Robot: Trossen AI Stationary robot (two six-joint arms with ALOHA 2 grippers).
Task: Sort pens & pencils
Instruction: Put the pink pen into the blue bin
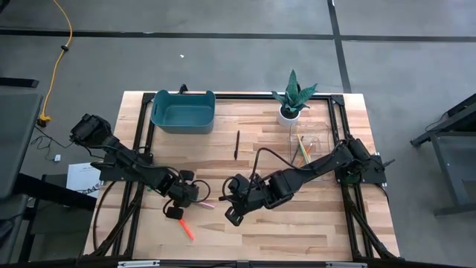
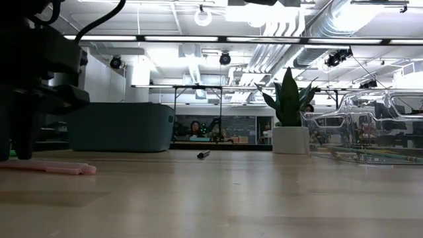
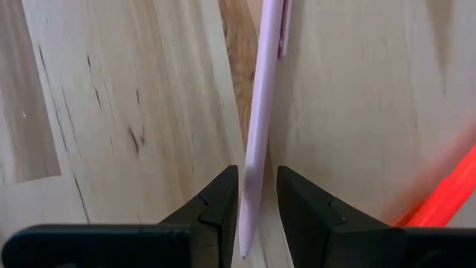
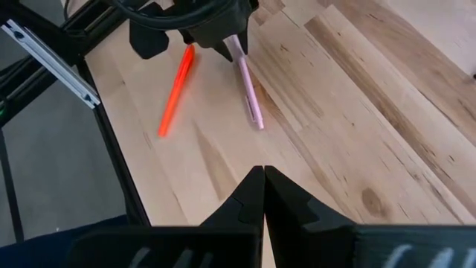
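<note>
A pale pink pen point(image 3: 256, 126) lies flat on the wooden table point(image 1: 297, 223), near the front left. My left gripper point(image 3: 258, 205) points down over its end, open, one finger on either side of it; a gap shows beside one finger. A red-orange pen point(image 4: 177, 89) lies just beside it on the table. A black pen point(image 1: 237, 144) lies mid-table. Slim coloured pencils point(image 1: 303, 151) lie in a clear container point(image 2: 370, 129) at the right. My right gripper point(image 4: 263, 182) hovers shut above the table's middle, holding nothing.
A teal bin point(image 1: 183, 110) stands at the far left of the table and a potted plant point(image 1: 291, 100) at the far right. Black frame rails point(image 1: 141, 149) run along the table's left and right sides. Bare wood lies along the near edge.
</note>
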